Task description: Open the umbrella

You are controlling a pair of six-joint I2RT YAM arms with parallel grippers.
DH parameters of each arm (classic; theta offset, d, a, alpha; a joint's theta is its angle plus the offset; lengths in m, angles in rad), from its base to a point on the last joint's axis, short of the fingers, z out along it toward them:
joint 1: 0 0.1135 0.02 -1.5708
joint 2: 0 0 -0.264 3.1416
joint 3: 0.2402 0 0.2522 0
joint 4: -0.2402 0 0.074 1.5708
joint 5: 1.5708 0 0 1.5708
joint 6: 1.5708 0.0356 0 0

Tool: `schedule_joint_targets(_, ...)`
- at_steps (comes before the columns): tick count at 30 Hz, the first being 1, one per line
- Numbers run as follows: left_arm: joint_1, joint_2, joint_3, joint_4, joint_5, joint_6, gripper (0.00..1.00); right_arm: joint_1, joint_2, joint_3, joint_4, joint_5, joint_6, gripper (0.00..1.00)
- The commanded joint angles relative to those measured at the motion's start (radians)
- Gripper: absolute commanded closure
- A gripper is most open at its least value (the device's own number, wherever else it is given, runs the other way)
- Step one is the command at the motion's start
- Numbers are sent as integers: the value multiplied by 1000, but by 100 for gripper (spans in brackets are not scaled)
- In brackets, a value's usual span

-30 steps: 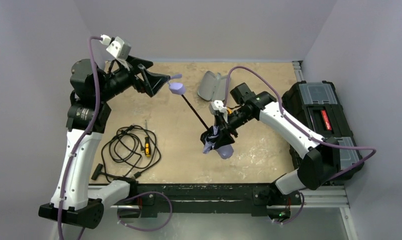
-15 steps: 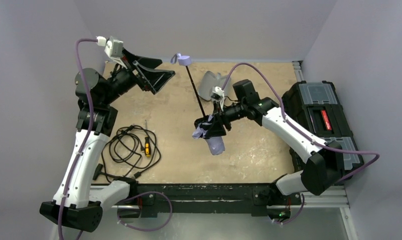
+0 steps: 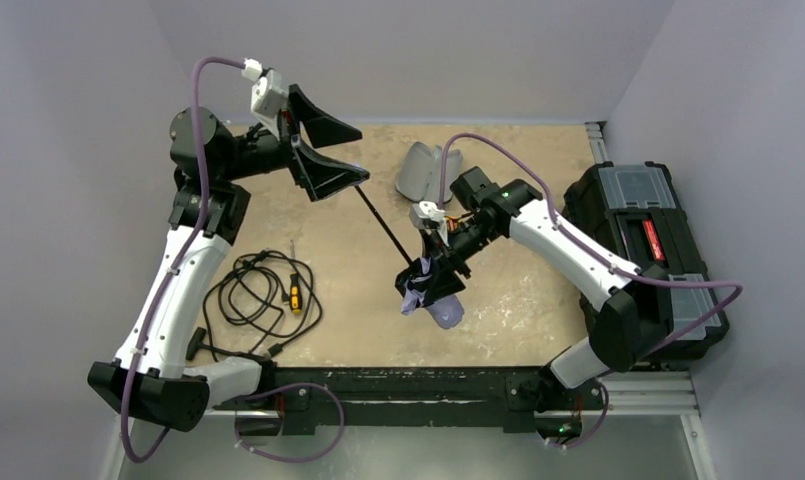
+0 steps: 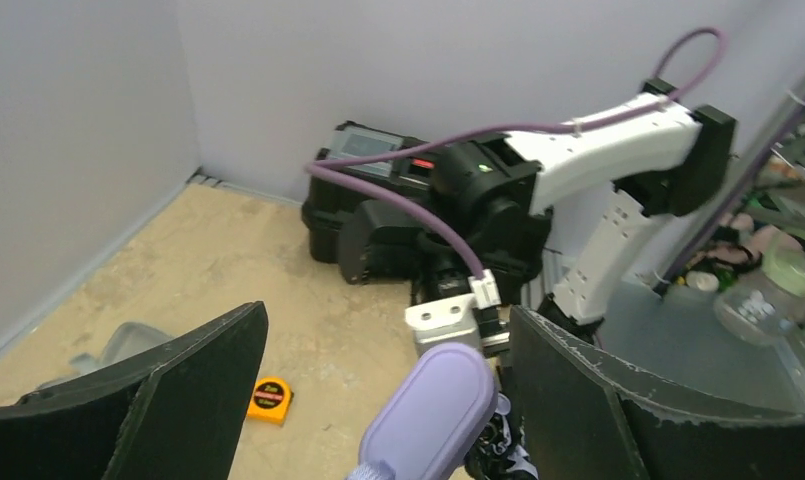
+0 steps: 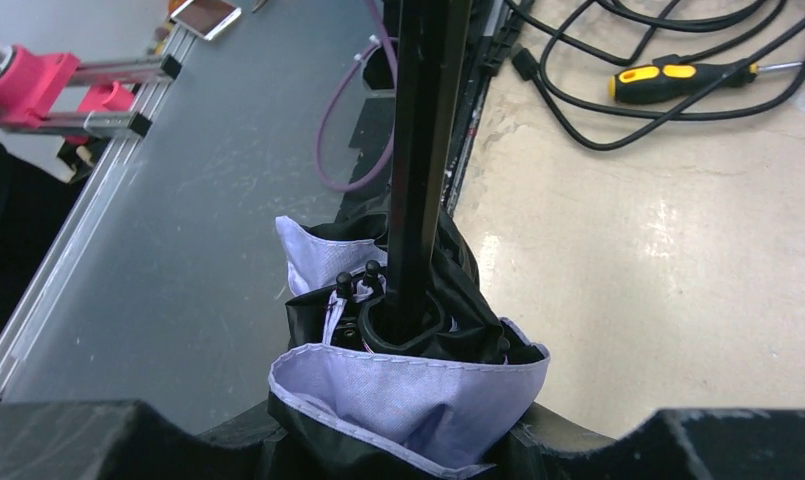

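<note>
The umbrella is folded. My right gripper point(image 3: 438, 272) is shut on its bunched lavender and black canopy point(image 3: 430, 298) and holds it above the table. In the right wrist view the canopy point(image 5: 408, 385) fills my right gripper point(image 5: 408, 445), and the black shaft point(image 5: 423, 150) runs up and away. The shaft point(image 3: 386, 226) slants up-left to my left gripper point(image 3: 363, 152). That gripper is wide open, and the lavender handle point(image 4: 428, 410) lies between its fingers point(image 4: 193, 385), nearer the right one. In the top view the lower finger hides the handle.
A coiled black cable point(image 3: 248, 292) and a yellow-handled screwdriver point(image 3: 295, 296) lie front left, with a black T-shaped tool point(image 3: 196, 345) near the left arm's base. A grey open case point(image 3: 421, 170) stands at the back. A black toolbox point(image 3: 643, 240) is at right. An orange tape measure point(image 4: 268, 395) lies on the table.
The right gripper swung the umbrella, so the handle rose toward the back wall and came down again. The left gripper moved right and now has the handle between its open fingers.
</note>
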Motion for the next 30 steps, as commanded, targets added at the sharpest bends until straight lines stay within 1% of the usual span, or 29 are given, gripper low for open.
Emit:
schedule_joint_targets(1,-65,-2,38,17,144,13,18,7,9,89,-153,-83,-191,100)
schedule_joint_targets(4,-87,-20,-2,12,147,3,31,8,19,111,-189,-98,-225,100)
schedule_joint_targets(8,-83,-48,-36,-12,144,-4,36,7,9,128,-224,-112,-256,100)
schedule_joint_targets(10,-80,-58,-43,-33,151,3,42,7,2,131,-239,-115,-268,100)
schedule_joint_targets(13,-77,-67,-47,-37,164,-3,55,8,-2,125,-252,-115,-278,100)
schedule_joint_targets(14,-76,-68,-47,-31,163,-14,62,8,-1,123,-255,-115,-279,100)
schedule_joint_targets(15,-77,-66,-47,-12,159,-37,72,8,3,122,-256,-117,-280,98)
schedule_joint_targets(17,-77,-56,-45,67,158,-124,96,7,12,123,-247,-125,-261,79)
schedule_joint_targets(18,-77,-52,-37,82,148,-150,100,7,17,125,-221,-130,-213,61)
schedule_joint_targets(19,-75,-51,-21,60,123,-155,100,4,19,128,-186,-125,-163,47)
schedule_joint_targets(20,-75,-51,-8,35,101,-154,100,-9,18,126,-147,-118,-104,38)
schedule_joint_targets(21,-75,-51,4,17,83,-154,100,-26,13,118,-98,-116,-48,31)
schedule_joint_targets(22,-75,-50,17,-5,61,-150,100,-48,0,99,-30,-110,27,8)
schedule_joint_targets(23,-75,-51,29,-27,35,-156,100,-76,-21,72,68,-101,139,2)
schedule_joint_targets(26,-73,-48,56,-81,-67,-179,100,-142,-116,-39,449,-46,469,1)
schedule_joint_targets(27,-74,-46,58,-80,-89,-190,100,-149,-155,-83,619,-21,564,1)
schedule_joint_targets(30,-74,-36,70,-81,-136,-217,100,-150,-257,-205,922,71,749,1)
